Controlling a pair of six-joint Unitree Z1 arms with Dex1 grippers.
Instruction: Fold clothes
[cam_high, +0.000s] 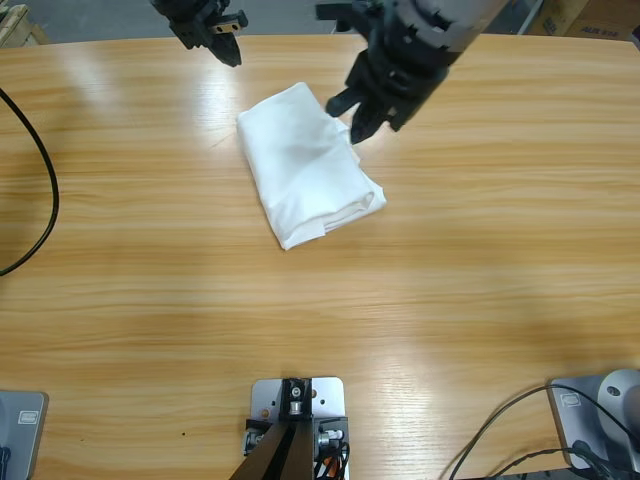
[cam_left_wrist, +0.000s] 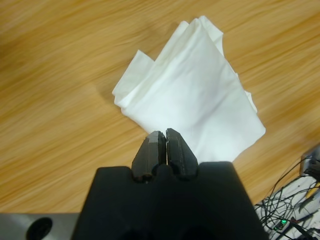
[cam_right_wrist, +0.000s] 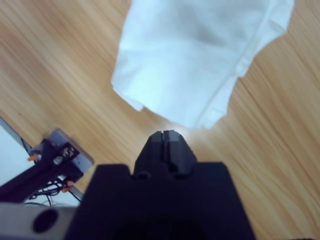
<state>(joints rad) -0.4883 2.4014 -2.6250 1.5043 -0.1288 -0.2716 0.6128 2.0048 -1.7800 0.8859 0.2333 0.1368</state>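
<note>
My left gripper (cam_left_wrist: 165, 132) has its jaws pressed together, tips at the near edge of the folded white T-shirt (cam_high: 305, 165). The right gripper (cam_right_wrist: 166, 134), jaws likewise together, stops just short of the shirt, whose far part the right wrist view cuts off. Overhead, the left arm is the one at upper left, the right arm the one at the shirt's right edge. The shirt lies upper-middle on the table (cam_high: 150, 300), with bare wood all round and a black cable (cam_high: 45, 170) well apart at the left edge.

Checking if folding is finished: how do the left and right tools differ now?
The left tool overlaps the edge of the shirt with its tip; the right tool stops short, bare table between. The left tool faces a smooth fold; the right tool faces a hemmed corner. Both are shut, holding nothing.
</note>
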